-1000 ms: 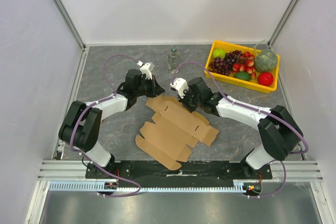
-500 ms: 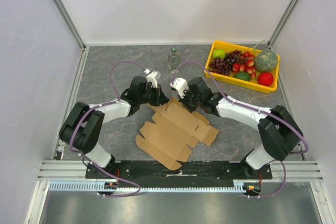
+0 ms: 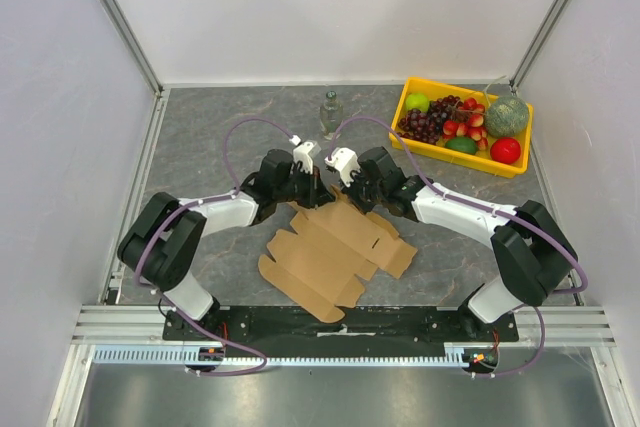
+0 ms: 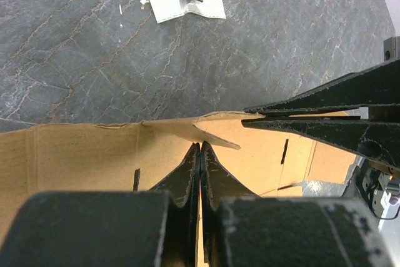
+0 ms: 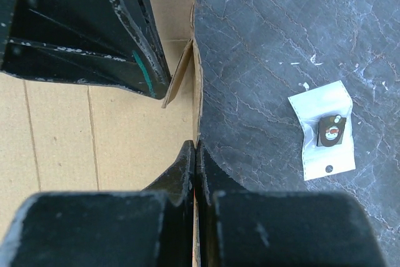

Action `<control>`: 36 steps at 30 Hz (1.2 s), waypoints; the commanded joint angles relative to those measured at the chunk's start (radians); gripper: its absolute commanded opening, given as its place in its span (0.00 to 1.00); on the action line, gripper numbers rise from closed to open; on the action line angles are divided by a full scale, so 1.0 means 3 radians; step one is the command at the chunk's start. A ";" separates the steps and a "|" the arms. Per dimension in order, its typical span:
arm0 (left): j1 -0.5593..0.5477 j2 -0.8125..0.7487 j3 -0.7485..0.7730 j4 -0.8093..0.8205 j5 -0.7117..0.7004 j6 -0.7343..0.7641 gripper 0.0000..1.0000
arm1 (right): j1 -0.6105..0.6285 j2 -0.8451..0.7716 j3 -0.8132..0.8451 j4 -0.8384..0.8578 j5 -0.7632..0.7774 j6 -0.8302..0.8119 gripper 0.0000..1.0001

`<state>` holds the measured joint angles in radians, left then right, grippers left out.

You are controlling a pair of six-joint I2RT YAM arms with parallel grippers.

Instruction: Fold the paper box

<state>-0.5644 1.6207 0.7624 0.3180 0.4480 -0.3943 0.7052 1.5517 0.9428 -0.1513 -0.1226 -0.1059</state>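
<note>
Cardboard sheet, the paper box (image 3: 325, 252), lies flat mid-table, its far edge between both arms. Left gripper (image 4: 200, 149): jaws together, tips over the far panel (image 4: 81, 154) near its edge. Right gripper (image 5: 195, 147): jaws together, right at the card's edge; I can't tell if it pinches it. My call: press one tip down beside the crease, sweep the other under the panel slowly, or the sheet slides.

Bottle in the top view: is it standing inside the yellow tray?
No, the bottle stands on the table, clear of the tray.
</note>
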 commanded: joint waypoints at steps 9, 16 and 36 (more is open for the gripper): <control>0.0433 -0.0870 -0.0331 0.0029 -0.0450 -0.0091 0.02 | 0.0027 -0.0110 0.0017 0.0003 0.0214 -0.0066 0.00; 0.0823 -0.1720 -0.0650 -0.0190 -0.1211 -0.0174 0.44 | 0.0206 -0.0161 0.0227 -0.0063 0.0388 -0.0163 0.00; 0.1406 -0.1052 -0.0235 -0.0381 -0.1526 -0.0461 0.55 | 0.0978 -0.0672 -0.0192 0.0330 0.1544 -0.1574 0.00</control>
<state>-0.1497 1.2331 0.6426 0.1131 -0.1368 -0.5373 0.9653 1.3914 0.9062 -0.1055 0.2920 -0.4332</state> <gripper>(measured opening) 0.602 0.010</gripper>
